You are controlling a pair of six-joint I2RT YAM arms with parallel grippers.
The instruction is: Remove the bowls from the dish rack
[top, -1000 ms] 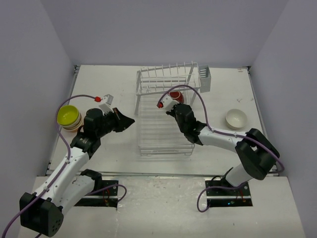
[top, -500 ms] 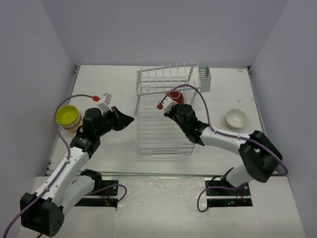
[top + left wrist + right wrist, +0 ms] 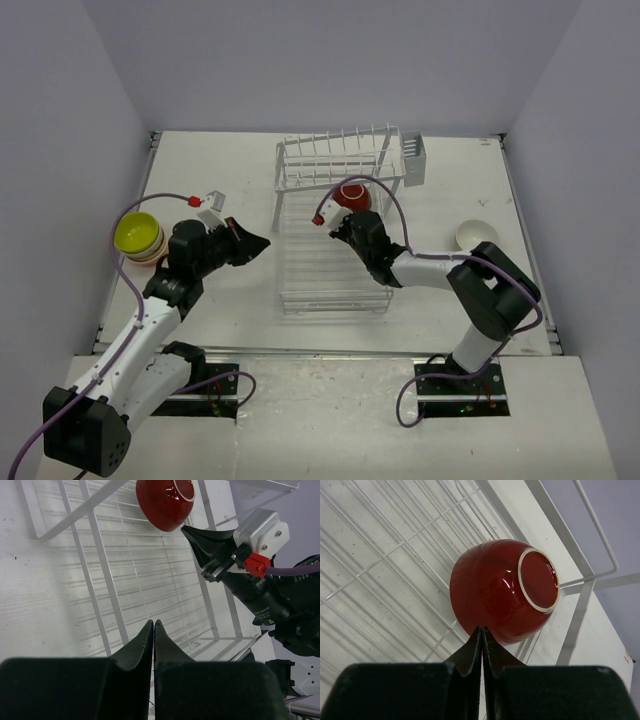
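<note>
Your right gripper has slid a little further left over the white wire dish rack in the last second, and its elbow has drawn in toward the rack. Its fingers are pressed tight together with nothing between them. The tips now sit at the lower flank of the dark red glazed bowl with the white foot ring, possibly touching it.

The bowl has hardly shifted. It lies tipped on its side on the rack's grid tray, at the far end under the raised tines, with its foot ring turned up and away.

With the fingers closed like this you can only nudge the bowl; they must spread before you can lift it.

It looks like the last bowl aboard. A lime-yellow bowl tops a stack left of the rack, and a cream bowl sits to the rack's right.

Your left gripper, closed and empty, hovers just left of the rack, about where it was.
</note>
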